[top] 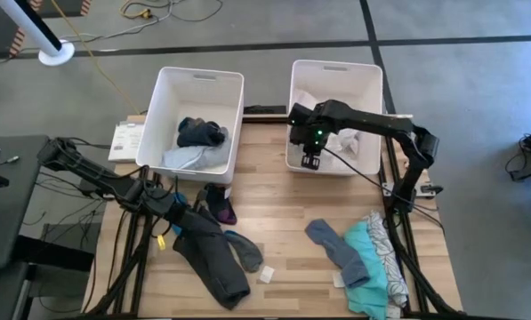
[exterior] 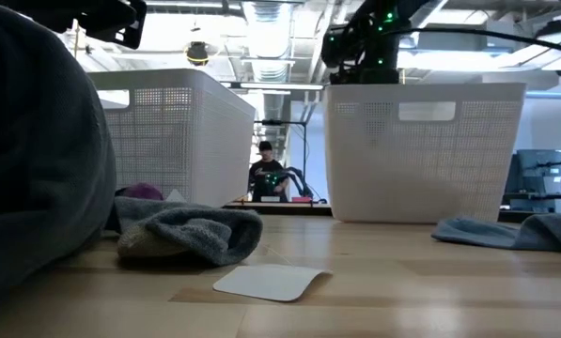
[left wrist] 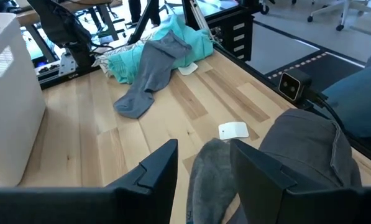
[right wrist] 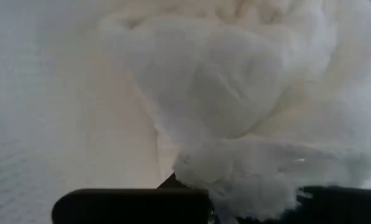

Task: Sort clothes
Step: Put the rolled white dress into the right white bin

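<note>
Right gripper (top: 310, 161), closed on a white cloth, hung inside the right bin (top: 336, 76) over white clothes (right wrist: 260, 93). Left gripper (left wrist: 201, 165) pointed, part open and empty, toward a grey sock (left wrist: 211, 186) on the wooden table (top: 283, 209); teal and grey garments (top: 363, 253) lay right. A person (exterior: 266, 174) stood behind.

Legible text, labels, brands, numbers, signs — none: the small white paper tag (left wrist: 233, 130) lying on the light wooden slatted tabletop (left wrist: 92, 143) shows a blank face — no readable marking anywhere.
</note>
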{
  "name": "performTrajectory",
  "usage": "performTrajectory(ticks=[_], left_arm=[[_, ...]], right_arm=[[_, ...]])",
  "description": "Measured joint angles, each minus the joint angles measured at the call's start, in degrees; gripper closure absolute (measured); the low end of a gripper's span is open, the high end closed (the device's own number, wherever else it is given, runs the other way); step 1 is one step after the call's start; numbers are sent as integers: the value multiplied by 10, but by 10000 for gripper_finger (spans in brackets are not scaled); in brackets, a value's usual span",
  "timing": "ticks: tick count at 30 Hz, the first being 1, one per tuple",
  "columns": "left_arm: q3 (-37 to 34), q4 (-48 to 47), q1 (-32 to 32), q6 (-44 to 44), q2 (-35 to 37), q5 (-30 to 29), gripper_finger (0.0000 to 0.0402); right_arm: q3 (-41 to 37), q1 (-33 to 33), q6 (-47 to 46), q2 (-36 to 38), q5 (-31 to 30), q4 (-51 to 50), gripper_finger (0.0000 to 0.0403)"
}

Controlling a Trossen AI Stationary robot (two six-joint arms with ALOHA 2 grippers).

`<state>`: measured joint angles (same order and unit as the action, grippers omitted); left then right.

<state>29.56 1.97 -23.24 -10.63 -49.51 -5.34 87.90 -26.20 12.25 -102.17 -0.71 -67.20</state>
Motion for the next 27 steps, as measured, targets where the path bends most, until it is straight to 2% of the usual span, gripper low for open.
performTrajectory(ticks=[17,22,27], left_arm=[[0,0,0,2,0,0,259],[0,0,0,2,0,0,259],[0,-22,0,13,0,0,259]], right_arm=[[-1,-10,-21,5,9,18,238],[-1,-8,-32,7,9,23,216],[-1,-4,-43,30,8,24,216]])
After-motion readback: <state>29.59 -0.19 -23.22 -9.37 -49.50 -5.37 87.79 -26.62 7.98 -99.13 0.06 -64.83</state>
